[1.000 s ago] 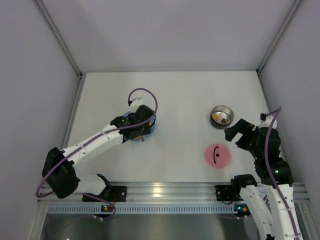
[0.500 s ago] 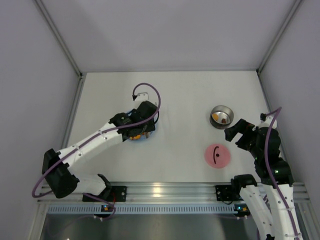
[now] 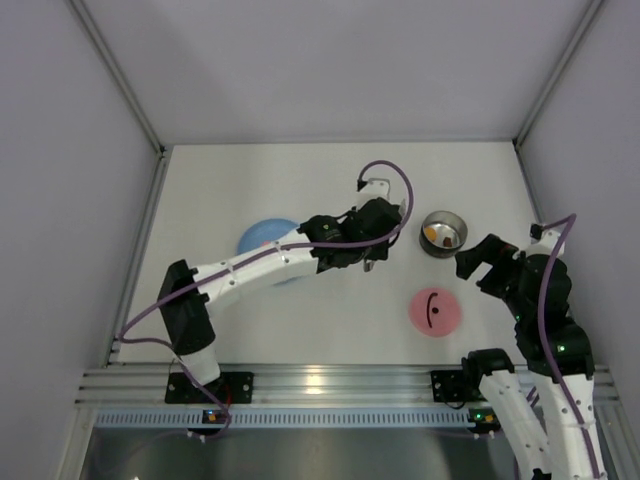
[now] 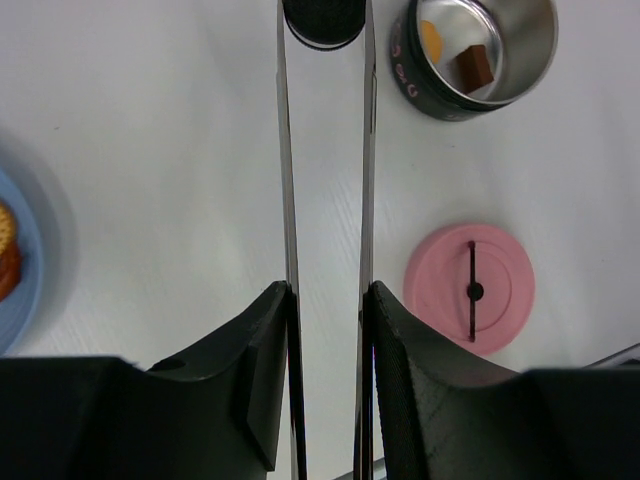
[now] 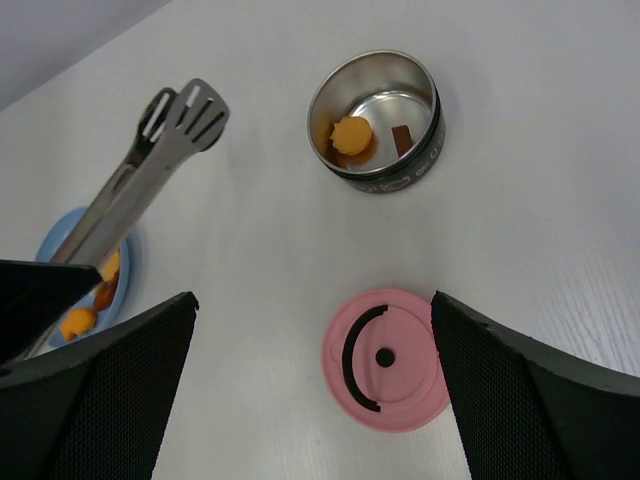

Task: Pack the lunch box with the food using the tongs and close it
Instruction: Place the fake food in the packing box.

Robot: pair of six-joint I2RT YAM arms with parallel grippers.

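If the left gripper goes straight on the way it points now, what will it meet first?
Probably nothing: the left gripper holds the tongs, whose line passes just beside the lunch box, not into it. Height is unclear, so its rim might be grazed.

- The left gripper has been swung from above the blue plate to a spot just left of the lunch box.
- The tongs have been carried along in it.
- The plate has been uncovered.
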